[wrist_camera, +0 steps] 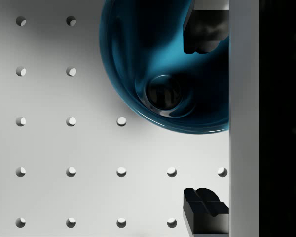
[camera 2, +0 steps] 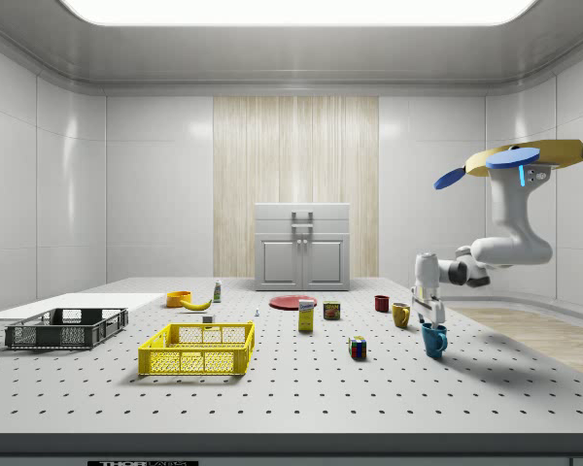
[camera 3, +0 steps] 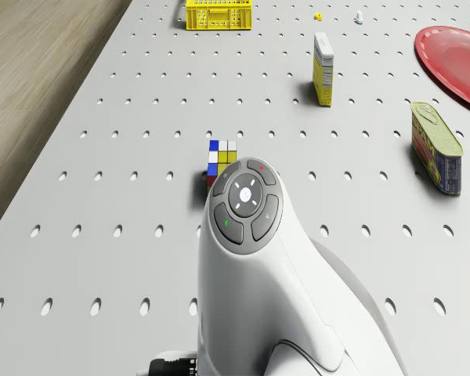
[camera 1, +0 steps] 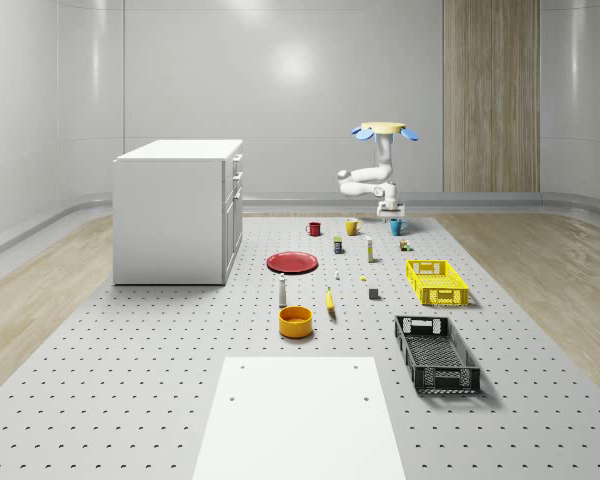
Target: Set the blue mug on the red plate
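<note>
My end effector (wrist_camera: 205, 121) hangs open over the blue mug (wrist_camera: 163, 64), one finger inside; carrying to the red plate (camera 1: 293, 262) remains.

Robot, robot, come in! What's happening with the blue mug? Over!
Drone hovering. Gripper open, right above blue mug, one finger over its opening. Mug on the table, not lifted. Red plate far off, small items between.

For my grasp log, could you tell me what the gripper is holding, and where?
Nothing yet: the open gripper straddles the blue mug rim, one finger inside.
</note>
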Robot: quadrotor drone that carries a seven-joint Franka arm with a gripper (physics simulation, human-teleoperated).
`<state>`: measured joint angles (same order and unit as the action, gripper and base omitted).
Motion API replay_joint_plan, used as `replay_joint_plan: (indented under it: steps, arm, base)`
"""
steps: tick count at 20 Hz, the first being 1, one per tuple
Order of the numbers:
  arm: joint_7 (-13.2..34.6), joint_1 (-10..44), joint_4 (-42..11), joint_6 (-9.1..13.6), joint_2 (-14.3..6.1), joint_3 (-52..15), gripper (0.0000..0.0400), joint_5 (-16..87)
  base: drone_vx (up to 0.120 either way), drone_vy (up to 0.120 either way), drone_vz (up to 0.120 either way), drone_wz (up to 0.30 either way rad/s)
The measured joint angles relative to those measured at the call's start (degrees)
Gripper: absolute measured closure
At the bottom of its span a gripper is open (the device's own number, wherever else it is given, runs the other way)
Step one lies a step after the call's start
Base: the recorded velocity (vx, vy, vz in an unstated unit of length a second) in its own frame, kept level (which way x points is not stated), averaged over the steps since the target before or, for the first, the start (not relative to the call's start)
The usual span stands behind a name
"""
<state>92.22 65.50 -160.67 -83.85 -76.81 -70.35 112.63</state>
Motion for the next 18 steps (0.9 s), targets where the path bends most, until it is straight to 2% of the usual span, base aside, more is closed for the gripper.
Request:
replay_joint_plan:
  steps: [3, 6, 11, 16, 18]
  arm:
    - [0.2, 0.2, 0.1, -0.4, -0.4, 0.0, 0.0146, -0.1]
    - [0.3, 0.4, 0.1, -0.8, -0.8, 0.0, 0.0227, -0.3]
    - [0.6, 0.7, 0.2, -1.4, -1.5, -0.1, 0.0279, -0.6]
    - [0.8, 0.9, 0.0, -1.6, -2.0, -0.9, 0.0294, -1.5]
    - [1.0, 1.0, -0.3, -1.3, -2.2, -2.1, 0.0296, -2.7]
  base:
    - [0.000, 0.000, 0.000, 0.000]
    - [0.000, 0.000, 0.000, 0.000]
    - [0.000, 0.000, 0.000, 0.000]
    - [0.000, 0.000, 0.000, 0.000]
    - [0.000, 0.000, 0.100, 0.000]
